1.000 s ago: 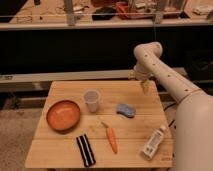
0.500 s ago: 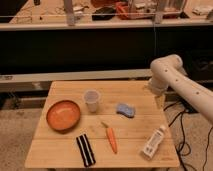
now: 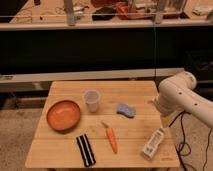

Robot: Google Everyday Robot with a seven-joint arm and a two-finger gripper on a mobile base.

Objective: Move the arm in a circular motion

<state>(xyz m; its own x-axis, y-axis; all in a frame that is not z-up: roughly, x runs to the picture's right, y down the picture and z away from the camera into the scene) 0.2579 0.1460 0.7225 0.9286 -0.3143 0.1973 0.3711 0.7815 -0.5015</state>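
Evidently holds the arm [image 3: 187,97] bent beside the right edge of the worktop [image 3: 135,92], near sponge [image 3: 126,110] and carton [image 3: 153,144] yet seemingly touching neither, likely to sweep a circle freely, with the gripper [image 3: 159,106] low at its tip (open or closed, cannot tell).

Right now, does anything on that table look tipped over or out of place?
Only the white carton, seemingly lying on its side near the table's front right corner. The gripper hangs by the right edge; nothing spilled.
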